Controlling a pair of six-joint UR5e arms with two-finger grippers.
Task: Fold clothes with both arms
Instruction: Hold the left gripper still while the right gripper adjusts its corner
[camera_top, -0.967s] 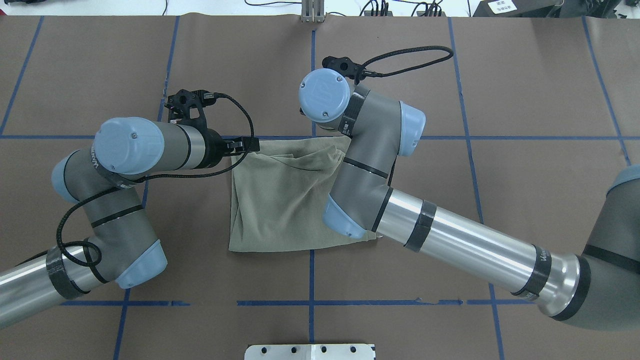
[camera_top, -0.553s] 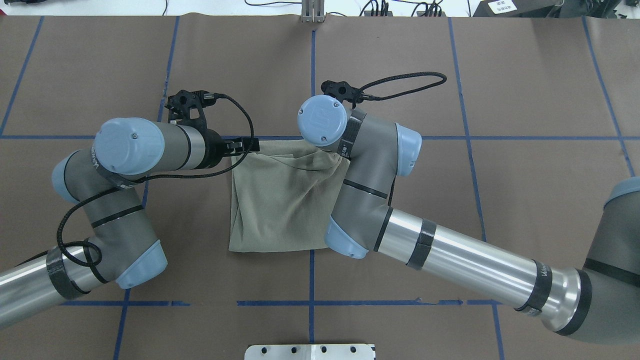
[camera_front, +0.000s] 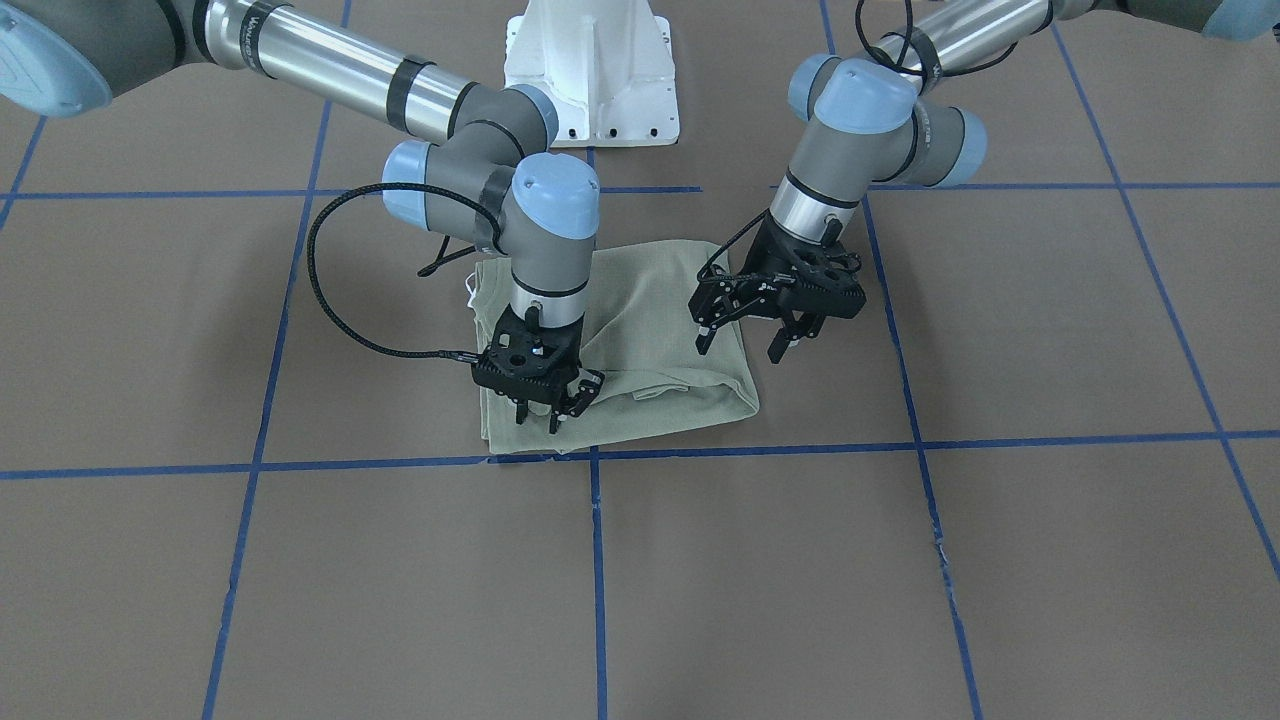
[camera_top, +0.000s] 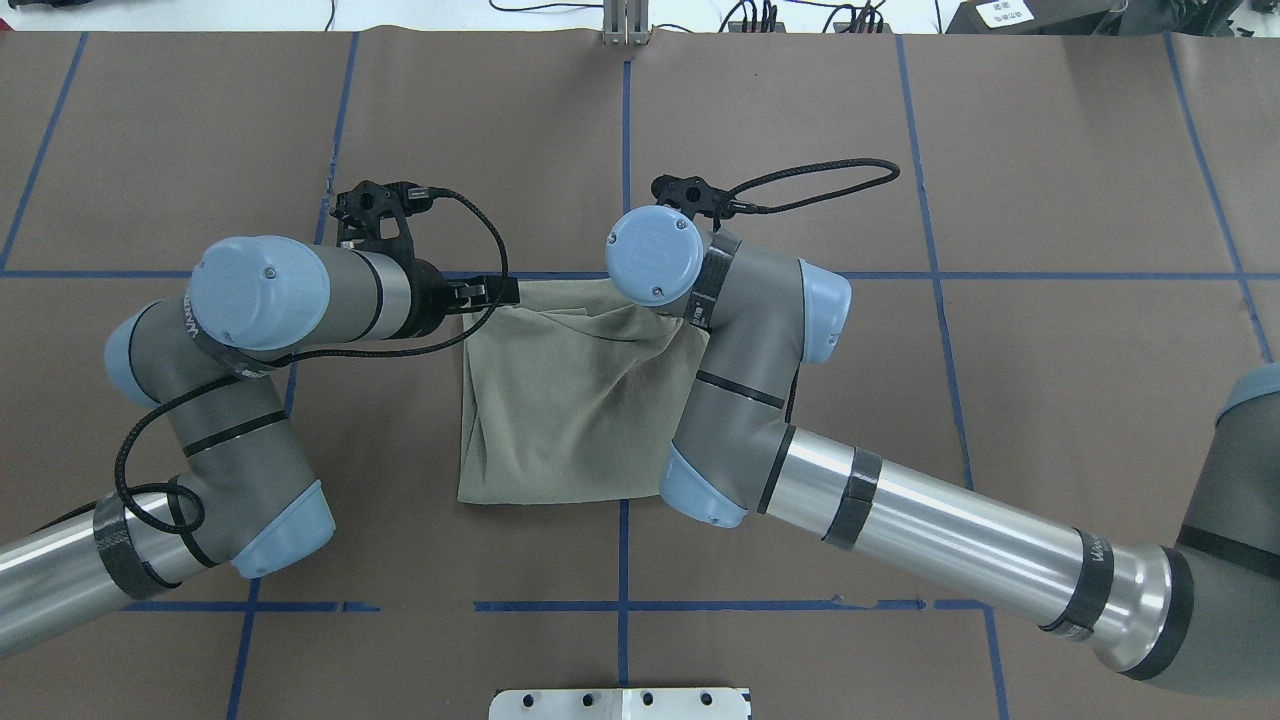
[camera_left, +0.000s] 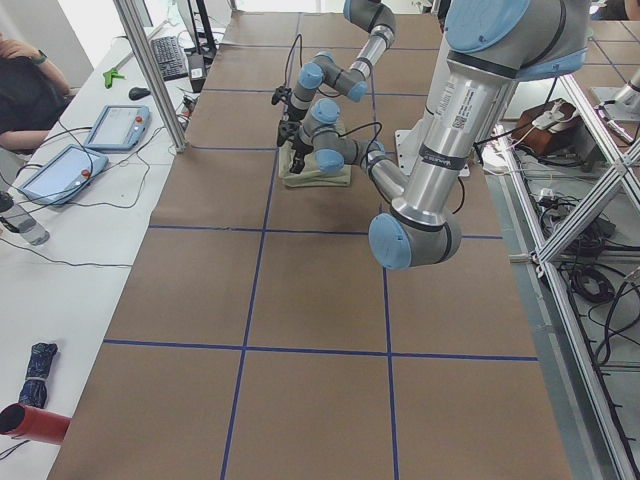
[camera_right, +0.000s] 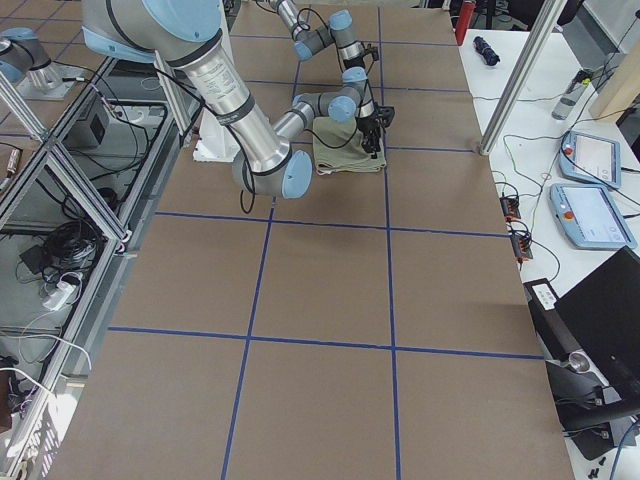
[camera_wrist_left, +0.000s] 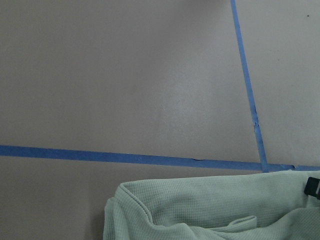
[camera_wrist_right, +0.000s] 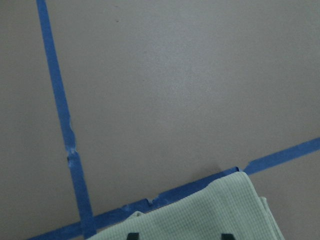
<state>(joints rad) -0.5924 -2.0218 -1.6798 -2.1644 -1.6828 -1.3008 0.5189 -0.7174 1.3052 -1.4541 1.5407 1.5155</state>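
Centrally on the brown table (camera_top: 1000, 200), a folded sage-green shirt (camera_front: 650, 300) lies. Overhead, the right arm (camera_top: 930, 510) hides its own claw; the front view shows the right gripper (camera_front: 555, 405) part open, low at a shirt corner far from the robot, and the left gripper (camera_front: 741, 345) spread wide, higher up, by the shirt's edge.

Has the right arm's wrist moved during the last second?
Yes. Its blue wrist cap came nearer the robot, now overlapping the crosswise blue tape line.

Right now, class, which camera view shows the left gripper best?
The exterior front-facing view: the left gripper shows whole, jaws open, at the shirt's edge. Overhead it shows side-on, jaws unclear; its wrist camera catches only a dark sliver; the side views make it tiny.
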